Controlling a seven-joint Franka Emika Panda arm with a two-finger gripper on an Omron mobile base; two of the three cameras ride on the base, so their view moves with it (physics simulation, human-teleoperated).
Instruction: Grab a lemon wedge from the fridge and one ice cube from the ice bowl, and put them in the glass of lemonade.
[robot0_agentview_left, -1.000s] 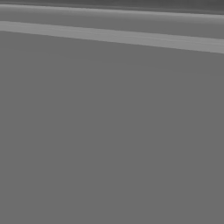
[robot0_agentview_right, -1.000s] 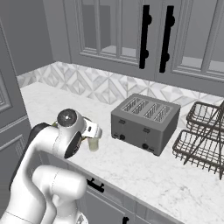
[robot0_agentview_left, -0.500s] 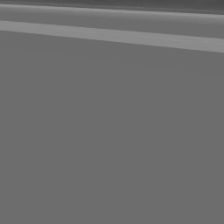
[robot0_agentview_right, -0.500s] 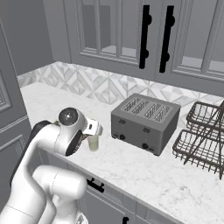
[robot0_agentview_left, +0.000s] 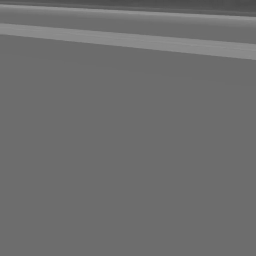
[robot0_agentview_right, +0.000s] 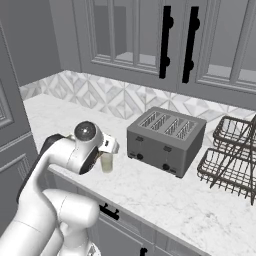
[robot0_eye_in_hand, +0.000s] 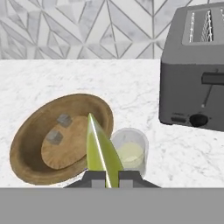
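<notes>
My gripper (robot0_eye_in_hand: 107, 177) is shut on the lemon wedge (robot0_eye_in_hand: 101, 151), a yellow-green sliver standing up between the fingertips. Just beyond and right of it stands the glass of lemonade (robot0_eye_in_hand: 129, 154), with pale liquid inside. The tan ice bowl (robot0_eye_in_hand: 25, 148) lies left of the glass and holds two grey ice cubes (robot0_eye_in_hand: 64, 120). In the right base view my hand (robot0_agentview_right: 107, 146) hovers right above the glass of lemonade (robot0_agentview_right: 106, 163) at the counter's front, and the arm hides the bowl. The fridge is out of view.
A grey toaster (robot0_agentview_right: 165, 140) stands on the marble counter (robot0_agentview_right: 165, 200) right of the glass, with a dark wire dish rack (robot0_agentview_right: 230, 160) beyond it. Grey cabinets with black handles (robot0_agentview_right: 165, 42) hang above. A plain grey surface (robot0_agentview_left: 125, 150) faces the left base camera.
My wrist has edged slightly to the right over the glass. The wedge stays gripped, and the glass and toaster have not moved.
</notes>
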